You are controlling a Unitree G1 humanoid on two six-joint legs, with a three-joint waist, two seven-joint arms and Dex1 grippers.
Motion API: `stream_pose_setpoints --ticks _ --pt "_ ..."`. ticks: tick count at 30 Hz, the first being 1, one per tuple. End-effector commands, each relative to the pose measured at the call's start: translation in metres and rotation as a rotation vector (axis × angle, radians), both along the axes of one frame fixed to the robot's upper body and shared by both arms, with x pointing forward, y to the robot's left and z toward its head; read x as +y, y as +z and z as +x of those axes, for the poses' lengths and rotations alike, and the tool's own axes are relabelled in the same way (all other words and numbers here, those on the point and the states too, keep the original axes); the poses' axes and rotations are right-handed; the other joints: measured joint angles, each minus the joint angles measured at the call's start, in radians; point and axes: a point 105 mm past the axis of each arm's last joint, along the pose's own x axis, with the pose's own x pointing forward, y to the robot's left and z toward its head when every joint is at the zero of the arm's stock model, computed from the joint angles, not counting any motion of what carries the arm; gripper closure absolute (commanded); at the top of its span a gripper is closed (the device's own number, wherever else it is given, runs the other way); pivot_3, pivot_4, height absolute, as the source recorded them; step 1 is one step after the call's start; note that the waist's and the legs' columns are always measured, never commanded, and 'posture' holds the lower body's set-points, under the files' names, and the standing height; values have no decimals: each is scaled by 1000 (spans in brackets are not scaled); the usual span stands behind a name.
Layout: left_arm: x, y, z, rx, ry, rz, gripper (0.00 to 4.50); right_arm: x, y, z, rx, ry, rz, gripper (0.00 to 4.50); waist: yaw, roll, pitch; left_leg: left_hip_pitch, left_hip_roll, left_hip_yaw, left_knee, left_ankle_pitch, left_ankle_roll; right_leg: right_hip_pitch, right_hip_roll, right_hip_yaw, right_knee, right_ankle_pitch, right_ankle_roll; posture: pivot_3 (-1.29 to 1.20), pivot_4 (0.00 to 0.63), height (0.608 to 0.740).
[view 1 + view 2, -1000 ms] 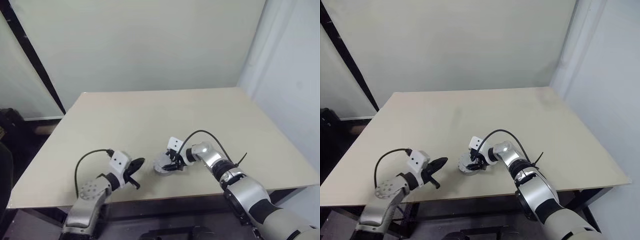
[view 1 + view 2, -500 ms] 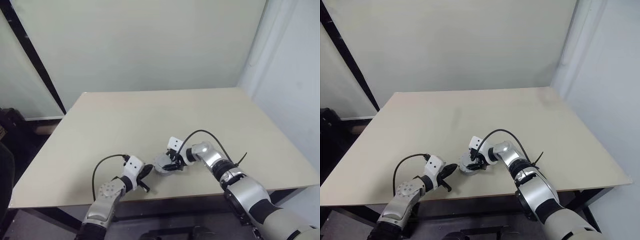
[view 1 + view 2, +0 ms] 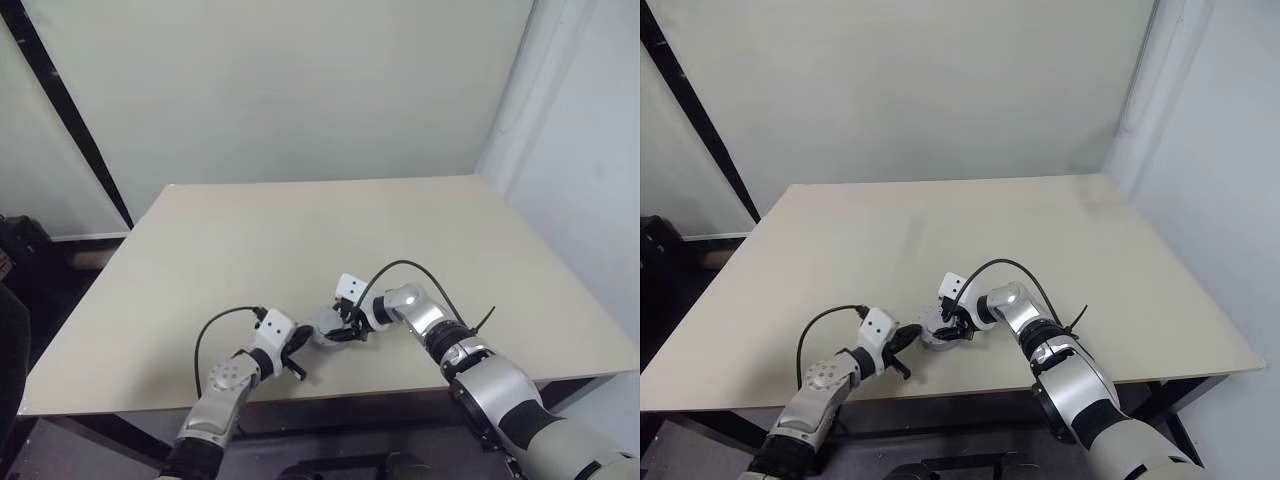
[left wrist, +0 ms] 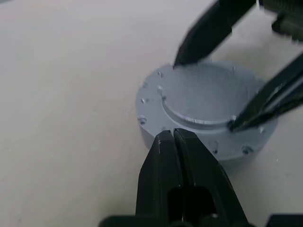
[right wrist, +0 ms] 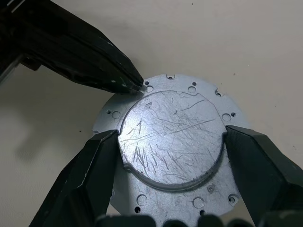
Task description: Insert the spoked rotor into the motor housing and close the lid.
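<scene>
A round grey metal disc, the motor housing [image 5: 170, 151], lies flat near the front edge of the pale tabletop [image 3: 300, 230], roughly at its middle. What faces up is a scratched, raised circular plate ringed by a flange with small holes; whether this top part is the lid cannot be told, and no copper windings or spoked wheel are visible on it.

The right gripper [image 5: 170, 156] reaches in from the right, angled downward, with its two black fingers spread wide on opposite sides of the raised plate. The fingertips [image 5: 106, 142] sit at the plate's edge, so the gripper is closed on the disc across its width.

The left gripper [image 4: 171, 135] comes from the left, low over the tabletop. Its two fingers are pressed together, fully closed and holding nothing. Their shared tip meets the rim of the flange on the side facing the left arm, just beside one of the small holes.

A black cable [image 3: 225, 320] loops from the left wrist, and another arcs over the right wrist.
</scene>
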Motion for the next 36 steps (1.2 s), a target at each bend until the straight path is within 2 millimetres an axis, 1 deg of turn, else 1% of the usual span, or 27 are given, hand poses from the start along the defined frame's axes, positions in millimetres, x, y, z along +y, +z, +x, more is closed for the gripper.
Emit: stream_pose_setpoints --ticks 1,4,7,9,10,11,15,18,22,24,26,30,32,34,36 --pt "-6 -2 2 1 -21 16 4500 -12 -7 0 14 -12 -47 1182 0 0 0 1 0 0 0 0 0 1 0 0 0 0 0 0 0 740" --pt "-7 -6 3 11 -22 31 4500 -12 -7 0 17 -12 -49 1182 0 1 0 8 0 0 -1 0 0 8 -1 0 -2 0 0 0 0 740" --pt "-8 -7 2 15 -24 31 4500 -13 -8 0 23 -19 -52 1182 0 1 0 9 -1 0 -1 0 0 10 -1 0 -2 -1 0 0 0 740" --pt "-8 -8 1 16 -26 32 4500 -14 -8 0 29 -19 -52 452 0 1 0 10 -1 0 -1 0 0 10 -1 0 -2 -1 0 0 0 740" --pt "-8 -8 1 18 -27 33 4500 -13 -7 0 37 -22 -47 175 0 0 0 10 -1 0 -1 0 0 10 -1 0 -2 -1 0 0 0 740" --pt "-8 -9 0 21 -28 36 4500 -13 -6 -1 48 -24 -37 65 -1 0 0 10 0 0 -1 0 0 10 -1 0 -2 -1 0 0 0 740" --pt "-6 -10 -1 24 -26 39 4500 -10 0 1 64 -38 11 65 -1 1 0 12 0 0 -1 0 0 11 0 0 -1 -1 -1 0 0 740" --pt "-7 -10 -2 24 -25 38 4500 -8 9 6 71 -70 69 65 -1 1 0 12 1 -1 -1 0 0 11 0 0 0 -2 -1 0 0 740" --pt "-8 -10 -3 24 -29 35 4500 -10 28 20 121 -189 197 65 -1 1 0 12 1 -1 -1 0 0 10 0 0 0 -2 -1 0 0 740" --pt "-9 -9 -2 24 -31 33 4500 -14 36 27 160 -261 254 65 -1 1 0 11 0 0 -1 0 0 10 0 0 0 -1 -1 0 0 740" --pt "-10 -9 -2 23 -33 32 4500 -23 39 33 227 -348 294 65 -1 1 0 11 0 0 -1 0 0 10 0 0 -1 -1 -1 0 0 740" --pt "-12 -9 -1 23 -36 28 4500 -39 34 36 403 -515 319 65 -1 1 0 11 0 0 -1 0 0 10 0 0 -1 -2 -1 0 0 740" --pt "-14 -9 -1 21 -38 25 4500 -48 23 31 528 -601 296 65 0 1 0 11 0 0 -1 0 0 10 0 0 -1 -2 -2 0 0 740" --pt "-15 -8 0 20 -39 23 4500 -57 14 27 608 -678 263 65 0 1 0 10 0 0 -1 0 0 10 0 0 -1 -2 -2 0 0 740" --pt "-15 -8 0 20 -41 21 4500 -63 7 23 703 -765 274 65 0 1 0 10 0 0 -1 0 0 10 0 0 -1 -2 -2 0 0 740"
